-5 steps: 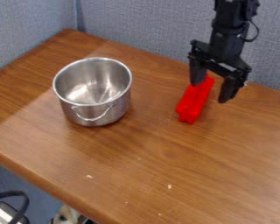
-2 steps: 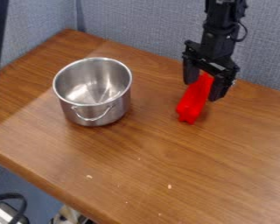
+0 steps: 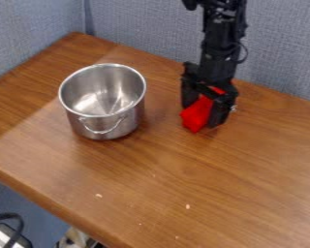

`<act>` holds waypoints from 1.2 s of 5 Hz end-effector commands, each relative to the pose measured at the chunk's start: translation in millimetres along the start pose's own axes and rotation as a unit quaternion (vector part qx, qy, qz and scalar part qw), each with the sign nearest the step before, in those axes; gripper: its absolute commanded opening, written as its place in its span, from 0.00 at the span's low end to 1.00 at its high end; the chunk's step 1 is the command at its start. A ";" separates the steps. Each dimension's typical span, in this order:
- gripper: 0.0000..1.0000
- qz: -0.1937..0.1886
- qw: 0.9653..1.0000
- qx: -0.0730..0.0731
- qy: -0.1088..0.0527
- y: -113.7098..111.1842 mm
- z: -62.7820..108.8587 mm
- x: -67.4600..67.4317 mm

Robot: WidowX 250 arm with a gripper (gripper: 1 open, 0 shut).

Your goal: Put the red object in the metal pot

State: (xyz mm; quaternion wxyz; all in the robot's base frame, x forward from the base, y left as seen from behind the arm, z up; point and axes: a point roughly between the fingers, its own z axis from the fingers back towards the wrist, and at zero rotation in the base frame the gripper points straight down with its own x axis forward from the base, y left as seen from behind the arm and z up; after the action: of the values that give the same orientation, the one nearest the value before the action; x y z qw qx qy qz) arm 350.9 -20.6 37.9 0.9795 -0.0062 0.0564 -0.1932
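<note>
gripper (image 3: 207, 105): pointing down, jaws spread either side of the red object (image 3: 201, 112), not clenched | red object: on the wooden table (image 3: 184, 184), right of the metal pot (image 3: 102, 99), apart from it | pot: upright, empty

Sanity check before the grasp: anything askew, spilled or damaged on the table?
Nothing stands out. The metal pot sits upright and empty on the wooden table. The red object rests on the table to its right, with the gripper lowered around it, jaws open. No spills or damage visible.
</note>
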 end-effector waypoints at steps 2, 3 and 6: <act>0.00 -0.062 0.997 0.020 -0.037 13.9 23.5 3.5; 1.00 -0.046 0.998 0.019 -0.035 9.1 19.1 3.4; 0.00 -0.008 0.999 0.015 -0.038 -5.0 9.4 11.6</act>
State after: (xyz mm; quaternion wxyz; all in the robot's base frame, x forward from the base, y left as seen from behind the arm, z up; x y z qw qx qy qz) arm 350.8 -26.5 30.6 0.9794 -0.0040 0.0443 -0.1971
